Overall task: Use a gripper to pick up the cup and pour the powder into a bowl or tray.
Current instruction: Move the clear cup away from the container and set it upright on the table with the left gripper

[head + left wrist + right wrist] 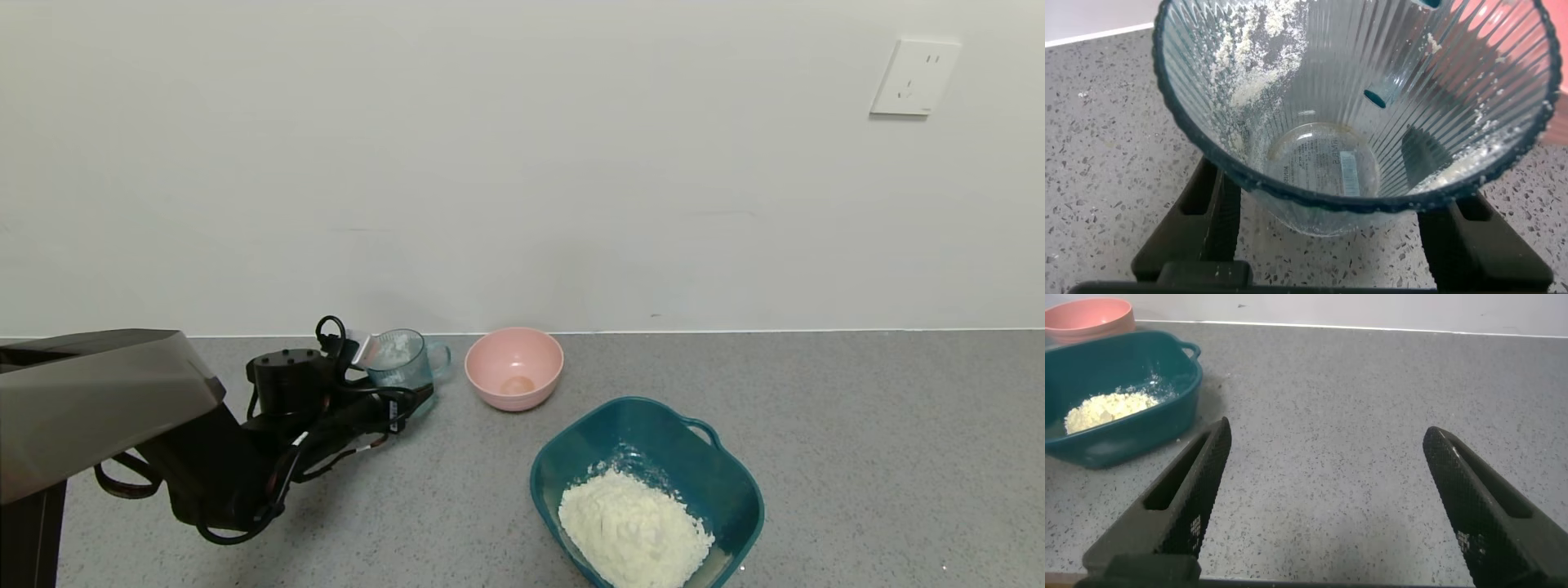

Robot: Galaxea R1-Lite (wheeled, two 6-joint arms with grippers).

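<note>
Seemingly late in the task: left pincer point(406, 390) on either side of the cup point(402, 358), fingers point(1200, 214) at the ribbed glass near its base. Cup upright on the bench point(857, 441) at about 10 o'clock from the basin point(739, 498), beside the pink bowl point(514, 367), handle toward that bowl. Inside the cup, only a dusting of powder clinging to the wall, bottom bare. Bulk of the powder point(633, 531) heaped in the basin already. Next, probably either a release and retreat, or a lift toward 4 o'clock and a further tip over the basin to shake out the residue; hard to judge which. Right pincer point(1327, 498) spread wide, idle above bare bench, basin at its 10 o'clock. Bench speckled grey stone, meeting a plain white wall with a socket point(914, 77) at upper right.
</note>
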